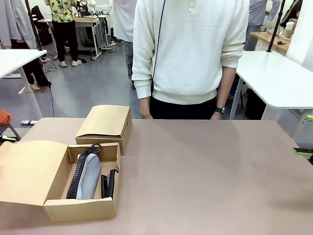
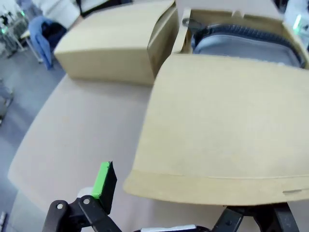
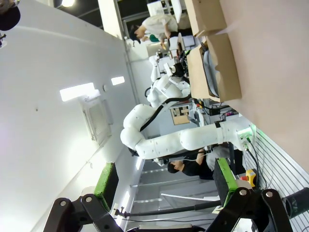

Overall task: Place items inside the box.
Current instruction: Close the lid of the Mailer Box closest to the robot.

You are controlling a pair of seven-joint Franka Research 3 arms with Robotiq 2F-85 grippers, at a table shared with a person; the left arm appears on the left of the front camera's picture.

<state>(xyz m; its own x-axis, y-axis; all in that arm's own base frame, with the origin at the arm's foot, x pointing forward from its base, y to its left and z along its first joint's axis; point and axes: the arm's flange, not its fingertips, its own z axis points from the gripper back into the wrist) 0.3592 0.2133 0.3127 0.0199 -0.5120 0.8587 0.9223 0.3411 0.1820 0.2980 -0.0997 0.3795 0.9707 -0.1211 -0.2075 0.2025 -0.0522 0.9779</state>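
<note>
While the person (image 1: pixel 190 54) in the white sweater stands at the far side of the desk (image 1: pixel 205 176), the open box (image 1: pixel 80 208) sits at front left, its lid flap (image 1: pixel 29 171) folded out to the left. Inside it lies the grey pencil case (image 1: pixel 88 176) with its black zipper along the left edge, and just beside it on the right, the black stapler (image 1: pixel 108 183). A second, closed box (image 1: pixel 105 122) rests right behind the open one.

Over to the left hand (image 2: pixel 159 193): one green pad (image 2: pixel 102 180) shows at the bottom of its own camera, the other finger is hidden behind the lid flap, but the hand stands wide open. That flap lies right in front of it, with the pencil case beyond in the box.

Now the right hand (image 3: pixel 164 181), green fingertips peeking in at the desk's right edge in the front view: jaws spread wide, nothing between them, well apart from the box and its contents.
</note>
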